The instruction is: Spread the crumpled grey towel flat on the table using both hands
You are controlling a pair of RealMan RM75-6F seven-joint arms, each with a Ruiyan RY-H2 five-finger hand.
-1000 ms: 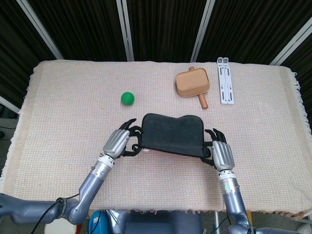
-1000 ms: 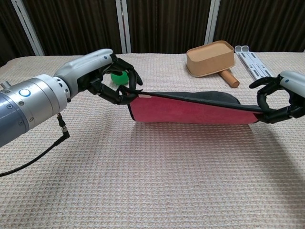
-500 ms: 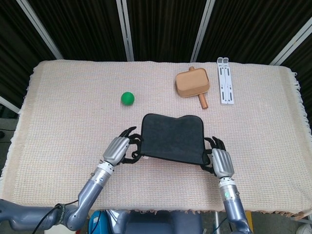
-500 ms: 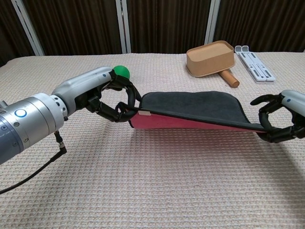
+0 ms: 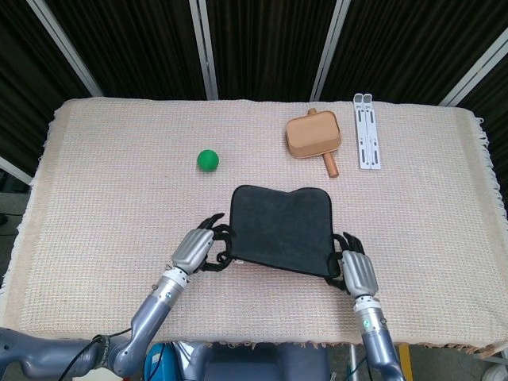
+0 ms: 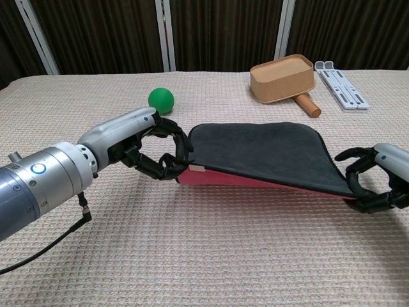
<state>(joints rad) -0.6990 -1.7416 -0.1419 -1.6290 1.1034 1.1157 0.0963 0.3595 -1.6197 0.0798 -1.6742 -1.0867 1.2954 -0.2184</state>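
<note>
both hands low, fingers curled: left hand (image 6: 150, 144), right hand (image 6: 377, 179).

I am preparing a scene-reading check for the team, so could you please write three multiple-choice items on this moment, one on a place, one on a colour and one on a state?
1. Where does the small green ball lie relative to the dark grey towel?
A. beyond it, toward the robot's left
B. on top of it
C. inside the tan scoop

2. What colour is the towel's underside?
A. blue
B. red
C. white

3. How is the towel's near edge held?
A. lying free
B. by the left hand only
C. by both the left hand and the right hand

Answers: 1 A, the ball sits apart on the table cloth; 2 B, red shows under the raised near edge; 3 C, each hand grips a near corner.
</note>
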